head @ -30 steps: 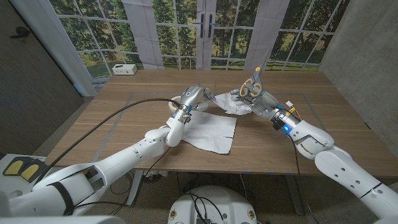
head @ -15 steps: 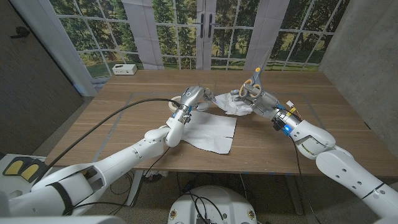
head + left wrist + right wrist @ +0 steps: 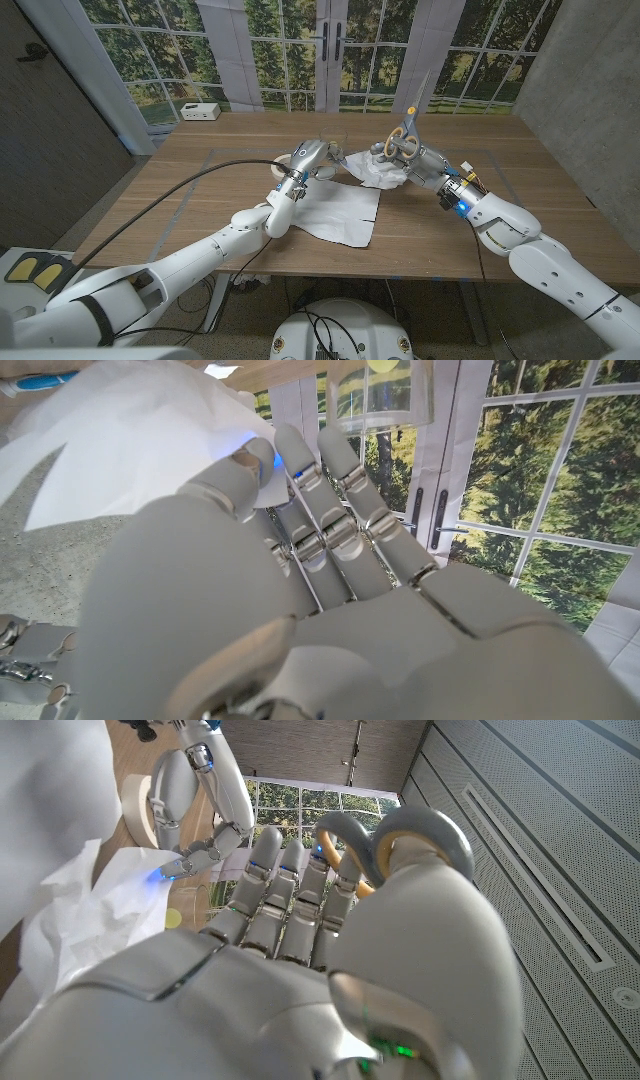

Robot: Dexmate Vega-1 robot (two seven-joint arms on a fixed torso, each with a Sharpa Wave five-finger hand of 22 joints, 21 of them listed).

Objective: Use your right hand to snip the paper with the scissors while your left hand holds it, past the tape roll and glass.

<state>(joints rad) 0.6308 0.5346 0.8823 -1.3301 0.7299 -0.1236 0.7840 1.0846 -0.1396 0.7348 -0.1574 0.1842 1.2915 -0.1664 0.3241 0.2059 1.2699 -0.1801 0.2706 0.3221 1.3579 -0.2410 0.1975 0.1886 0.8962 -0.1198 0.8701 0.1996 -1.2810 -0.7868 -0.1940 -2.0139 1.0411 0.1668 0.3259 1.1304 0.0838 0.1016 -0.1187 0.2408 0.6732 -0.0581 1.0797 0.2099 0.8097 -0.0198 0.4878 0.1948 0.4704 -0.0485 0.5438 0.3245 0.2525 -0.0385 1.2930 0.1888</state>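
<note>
A white paper sheet lies on the wooden table, and a separate, crumpled piece is held up between my two hands. My left hand holds that crumpled piece by its left corner; in the left wrist view the paper drapes over its fingertips. My right hand grips the scissors by their grey and yellow loops, blades pointing up, just right of the crumpled piece. The tape roll sits by my left hand. The glass stands between the hands.
A small white box sits at the table's far left edge. Faint tape lines mark the table top. The right wrist view shows my left hand, the tape roll and the paper.
The scissors' blades have tipped a little more upright in my right hand. My left hand and the paper have hardly moved.
</note>
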